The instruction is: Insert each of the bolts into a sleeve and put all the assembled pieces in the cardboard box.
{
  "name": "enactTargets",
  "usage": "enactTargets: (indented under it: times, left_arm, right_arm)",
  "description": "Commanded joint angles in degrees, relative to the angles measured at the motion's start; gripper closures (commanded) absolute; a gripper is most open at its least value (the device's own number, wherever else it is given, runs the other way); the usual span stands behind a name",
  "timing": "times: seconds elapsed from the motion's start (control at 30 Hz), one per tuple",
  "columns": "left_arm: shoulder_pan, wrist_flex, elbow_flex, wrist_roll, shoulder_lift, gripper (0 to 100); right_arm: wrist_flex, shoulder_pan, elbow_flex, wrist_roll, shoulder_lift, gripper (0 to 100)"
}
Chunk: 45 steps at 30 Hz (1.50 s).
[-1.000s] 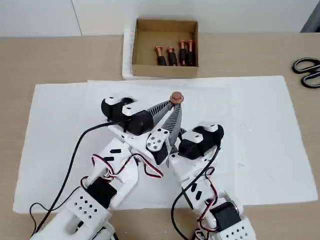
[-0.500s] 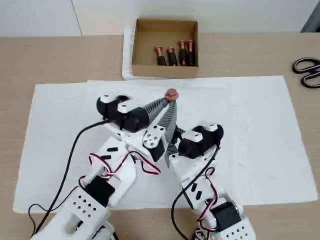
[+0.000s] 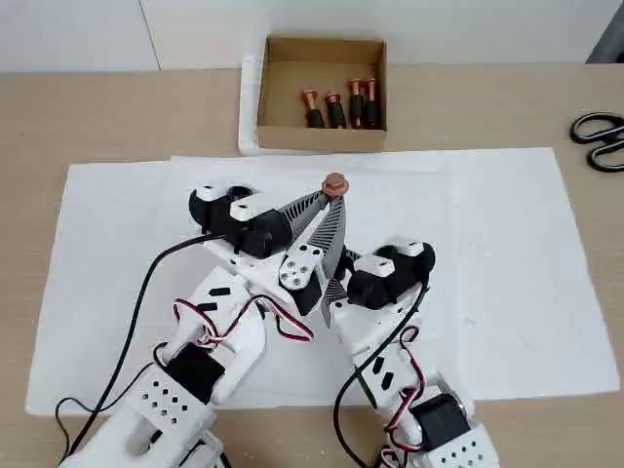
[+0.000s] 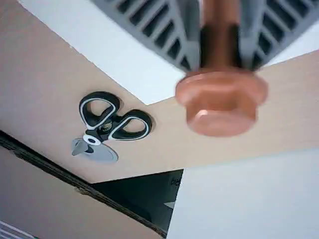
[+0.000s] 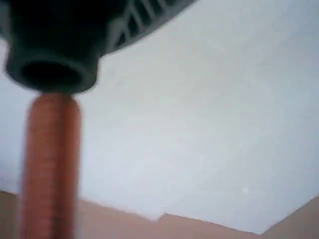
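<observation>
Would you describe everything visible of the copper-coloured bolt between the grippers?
The copper-coloured metallic bolt has a wide flanged head and threaded shaft. It stands head up over the white paper. The left gripper clamps its shaft below the head; the shaft's other end meets the black tubular sleeve in the right gripper.

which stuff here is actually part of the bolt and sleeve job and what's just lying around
Part of the job: bolt, sleeve, cardboard box, four assembled pieces inside it.
Just lying about: scissors on the bare tabletop, white sheet under the arms.
</observation>
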Motion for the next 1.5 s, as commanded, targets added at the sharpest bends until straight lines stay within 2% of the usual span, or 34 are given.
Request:
enactTargets:
  times: [0.0,0.77,1.47]
  left_arm:
    - [-0.4,-1.0,-0.3,-0.6,-1.6,99]
    - [-0.5,-0.9,0.3,-0.6,-1.6,99]
    - [-0.5,-0.9,0.4,-0.6,-1.6,99]
  right_arm:
    - [0.2,0.0,-0.8,-0.3,-0.9,99.5]
    - [2.7,0.0,-3.2,-0.2,-0.9,99.4]
    - [-1.1,0.0,-4.6,-0.2,-0.9,99.4]
